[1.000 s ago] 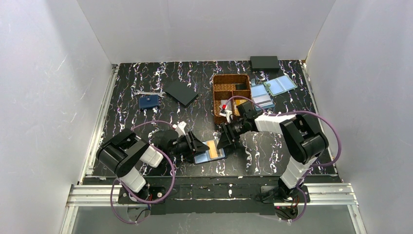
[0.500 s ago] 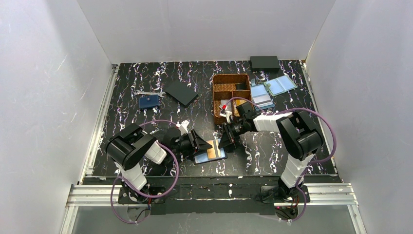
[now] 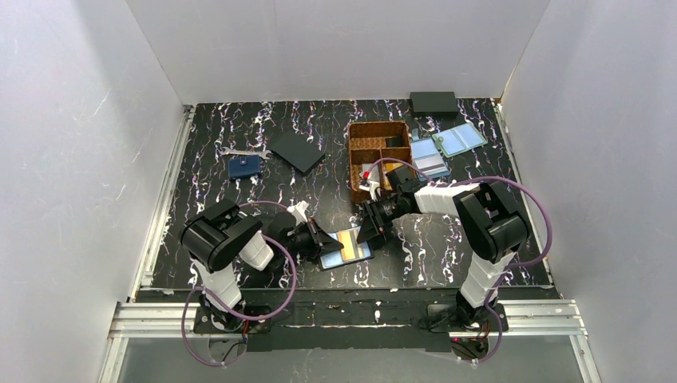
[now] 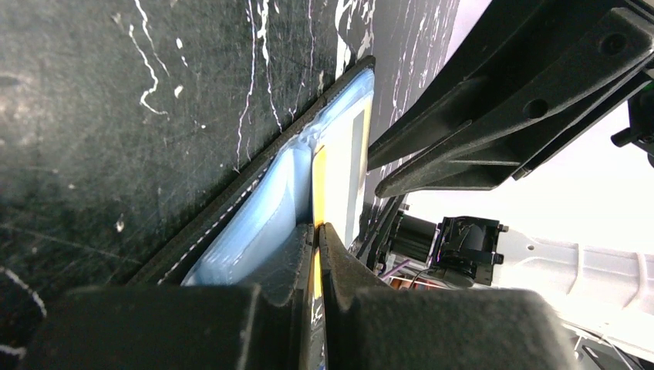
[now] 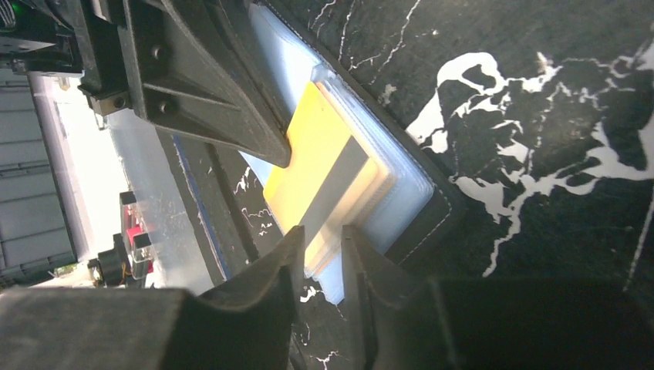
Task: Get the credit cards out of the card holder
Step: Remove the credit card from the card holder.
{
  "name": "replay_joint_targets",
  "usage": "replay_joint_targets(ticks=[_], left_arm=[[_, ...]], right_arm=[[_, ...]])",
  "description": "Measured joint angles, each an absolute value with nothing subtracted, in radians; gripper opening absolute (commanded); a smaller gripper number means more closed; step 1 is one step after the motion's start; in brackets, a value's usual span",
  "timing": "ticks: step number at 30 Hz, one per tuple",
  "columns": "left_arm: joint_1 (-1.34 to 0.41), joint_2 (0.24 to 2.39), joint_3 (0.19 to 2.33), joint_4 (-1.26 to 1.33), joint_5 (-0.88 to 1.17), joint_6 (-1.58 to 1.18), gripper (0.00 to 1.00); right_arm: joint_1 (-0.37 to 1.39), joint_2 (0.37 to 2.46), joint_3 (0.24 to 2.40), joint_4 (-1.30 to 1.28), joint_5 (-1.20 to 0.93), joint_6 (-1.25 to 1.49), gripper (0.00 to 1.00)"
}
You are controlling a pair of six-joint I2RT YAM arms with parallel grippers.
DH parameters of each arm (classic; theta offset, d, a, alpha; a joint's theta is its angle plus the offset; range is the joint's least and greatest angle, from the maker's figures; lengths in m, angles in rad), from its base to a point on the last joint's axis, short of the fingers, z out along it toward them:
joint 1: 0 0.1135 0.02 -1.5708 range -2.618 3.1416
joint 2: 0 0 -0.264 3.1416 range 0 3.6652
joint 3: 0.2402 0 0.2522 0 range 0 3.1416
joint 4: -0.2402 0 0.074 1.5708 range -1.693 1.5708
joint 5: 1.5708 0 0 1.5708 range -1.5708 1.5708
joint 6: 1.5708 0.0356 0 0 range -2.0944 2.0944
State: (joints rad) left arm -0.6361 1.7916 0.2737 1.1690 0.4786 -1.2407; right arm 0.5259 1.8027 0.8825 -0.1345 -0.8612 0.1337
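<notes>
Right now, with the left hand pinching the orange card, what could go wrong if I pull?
The left hand pinches the orange-gold card by its thin edge, so it may slip. The card holder could drag along: I cannot tell whether the right hand at its edge is clamping it. Both hands sit close and might collide.

At lower center, the left gripper (image 3: 320,239) and right gripper (image 3: 368,234) flank the open card holder (image 3: 330,259) bearing 1 orange card (image 3: 349,242).

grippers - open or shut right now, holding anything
Left gripper: shut on the orange-gold credit card.
Right gripper: jaws narrowly apart at the card holder edge; a grip cannot be told.
</notes>
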Motion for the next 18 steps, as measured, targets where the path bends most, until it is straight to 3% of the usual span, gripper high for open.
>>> replay_joint_targets(ticks=[13, 18], left_arm=[[-0.622, 1.678, 0.181, 1.203, 0.487, -1.174, 0.00], [-0.612, 1.633, 0.167, 1.180, 0.495, -1.143, 0.00]], right_arm=[[0.554, 1.766, 0.887, -0.193, -0.911, -0.016, 0.61], [0.554, 1.746, 0.887, -0.231, -0.906, -0.087, 0.62]])
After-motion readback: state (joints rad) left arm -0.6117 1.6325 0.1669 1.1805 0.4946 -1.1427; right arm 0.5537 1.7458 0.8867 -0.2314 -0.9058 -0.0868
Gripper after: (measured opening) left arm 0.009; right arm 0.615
